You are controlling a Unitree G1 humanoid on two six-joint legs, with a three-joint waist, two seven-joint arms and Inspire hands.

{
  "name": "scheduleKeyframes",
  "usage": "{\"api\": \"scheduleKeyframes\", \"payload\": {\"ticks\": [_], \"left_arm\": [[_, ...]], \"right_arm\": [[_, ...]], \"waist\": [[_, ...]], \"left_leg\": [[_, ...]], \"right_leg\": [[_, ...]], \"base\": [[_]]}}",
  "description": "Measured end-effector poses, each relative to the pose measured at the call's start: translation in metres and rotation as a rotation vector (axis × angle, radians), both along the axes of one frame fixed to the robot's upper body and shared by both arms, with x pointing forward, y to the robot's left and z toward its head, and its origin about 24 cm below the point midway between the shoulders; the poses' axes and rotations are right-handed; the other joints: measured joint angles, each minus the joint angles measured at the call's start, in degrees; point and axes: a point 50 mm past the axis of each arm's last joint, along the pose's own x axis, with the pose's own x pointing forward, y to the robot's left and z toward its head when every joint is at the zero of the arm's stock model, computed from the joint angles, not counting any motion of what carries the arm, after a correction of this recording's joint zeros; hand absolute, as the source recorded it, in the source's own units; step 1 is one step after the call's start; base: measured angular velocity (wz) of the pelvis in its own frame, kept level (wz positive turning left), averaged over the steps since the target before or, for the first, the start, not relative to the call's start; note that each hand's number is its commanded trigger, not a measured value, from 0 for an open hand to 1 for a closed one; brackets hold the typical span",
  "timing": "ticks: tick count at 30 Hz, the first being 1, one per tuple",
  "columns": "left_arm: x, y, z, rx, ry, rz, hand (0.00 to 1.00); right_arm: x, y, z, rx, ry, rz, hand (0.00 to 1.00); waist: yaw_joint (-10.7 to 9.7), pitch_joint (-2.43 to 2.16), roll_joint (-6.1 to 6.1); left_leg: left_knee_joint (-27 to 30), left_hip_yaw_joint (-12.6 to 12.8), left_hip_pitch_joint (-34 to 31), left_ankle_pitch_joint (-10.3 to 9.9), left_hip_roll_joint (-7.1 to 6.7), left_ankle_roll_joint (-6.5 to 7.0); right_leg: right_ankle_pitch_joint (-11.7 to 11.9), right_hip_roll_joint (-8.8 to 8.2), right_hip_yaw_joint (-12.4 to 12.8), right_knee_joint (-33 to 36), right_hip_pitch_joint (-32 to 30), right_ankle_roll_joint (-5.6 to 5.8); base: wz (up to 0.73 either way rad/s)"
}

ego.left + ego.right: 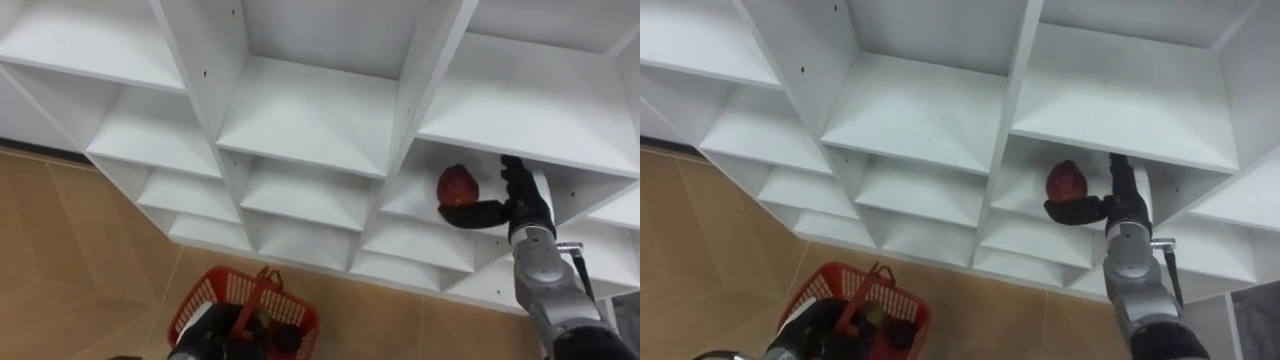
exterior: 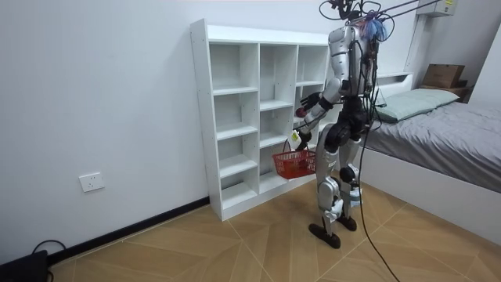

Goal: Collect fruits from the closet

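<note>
We see a dark red, roundish fruit [image 1: 457, 185] in a compartment of the white closet [image 1: 205, 60], in the column on the robot's right. It sits toward the left side of its shelf, close to the upright divider. It is a little taller than wide, so it has no long axis that matters for a grasp.

The fruit lies just to the left of the right hand [image 1: 518, 205], which is well inside the same compartment. This hand is spread wide: its fingers point straight up beside the fruit and its thumb reaches out leftward under it. The thumb looks to be touching the fruit's underside, though we cannot be sure. Nothing is gripped yet. We judge that the fruit is not yet cradled and the hand must still move in toward it before the fingers curl leftward around it.

Low at the left, the red basket [image 1: 208, 292] hangs at the left hand [image 1: 812, 322], over the wooden floor [image 1: 70, 250]. It holds dark items we cannot make out.
</note>
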Motion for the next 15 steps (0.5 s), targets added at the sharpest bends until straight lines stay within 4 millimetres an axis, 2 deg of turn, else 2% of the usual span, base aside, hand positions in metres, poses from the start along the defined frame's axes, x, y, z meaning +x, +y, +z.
{"api": "scheduleKeyframes", "payload": {"ticks": [6,15], "left_arm": [[0.002,0.001,-0.002,0.004,0.014,0.003,1.00],[0.012,0.001,0.001,0.011,-0.003,0.002,1.00]], "right_arm": [[0.010,0.005,0.010,-0.050,-0.030,0.041,0.00],[0.006,0.002,0.003,-0.062,0.009,0.028,0.00]], "waist": [[0.30,-0.01,0.26],[0.24,0.02,0.20]], "left_leg": [[0.00,0.05,-0.98,0.36,-0.02,-0.04],[0.00,0.32,-2.27,0.75,-0.07,-0.03]], "right_leg": [[0.00,-0.01,0.10,0.41,-1.09,-0.01],[0.06,-0.11,1.02,0.72,-2.66,-0.11]], "base": [[0.00],[0.00]]}}
